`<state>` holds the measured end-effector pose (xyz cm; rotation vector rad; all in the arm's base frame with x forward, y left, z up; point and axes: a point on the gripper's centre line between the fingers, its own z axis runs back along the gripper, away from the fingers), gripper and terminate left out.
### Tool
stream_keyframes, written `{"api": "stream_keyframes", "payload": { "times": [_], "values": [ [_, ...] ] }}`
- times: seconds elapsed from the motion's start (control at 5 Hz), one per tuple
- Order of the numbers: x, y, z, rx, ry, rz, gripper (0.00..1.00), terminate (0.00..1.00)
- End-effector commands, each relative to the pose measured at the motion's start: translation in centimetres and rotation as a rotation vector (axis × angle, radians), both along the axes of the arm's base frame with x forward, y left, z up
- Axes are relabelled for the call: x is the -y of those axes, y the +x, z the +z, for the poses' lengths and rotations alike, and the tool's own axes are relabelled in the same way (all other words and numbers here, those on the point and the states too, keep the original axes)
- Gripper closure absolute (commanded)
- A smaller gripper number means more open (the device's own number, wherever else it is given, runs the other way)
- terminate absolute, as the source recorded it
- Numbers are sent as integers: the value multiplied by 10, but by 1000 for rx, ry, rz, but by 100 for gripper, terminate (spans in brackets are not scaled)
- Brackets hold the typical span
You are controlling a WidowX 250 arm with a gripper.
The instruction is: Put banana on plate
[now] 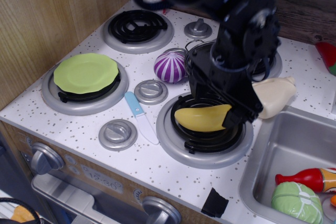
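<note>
On the left burner of the bench (79,129) sits the lime-green plate (86,73). A purple striped ball (170,67) lies mid-bench. On the front burner (205,132) rests the banana (202,118), with the gripper (220,106) low over its right end; its jaws' spread I cannot tell.

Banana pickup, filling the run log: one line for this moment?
phase: reaching | pincer: over banana, grip unclear | banana: on front burner | plate: empty
</note>
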<state>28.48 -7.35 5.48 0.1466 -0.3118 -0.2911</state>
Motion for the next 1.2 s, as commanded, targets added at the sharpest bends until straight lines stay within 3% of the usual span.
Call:
{"api": "stream_keyframes", "payload": {
  "times": [0.0,0.4,0.6,1.0],
  "values": [
    [-10,7,-14,59,-55,-7,0,0],
    [-13,7,-32,49,-128,75,0,0],
    [-20,7,-19,35,-75,80,100,0],
    [-89,5,23,-115,63,145,100,0]
  ]
}}
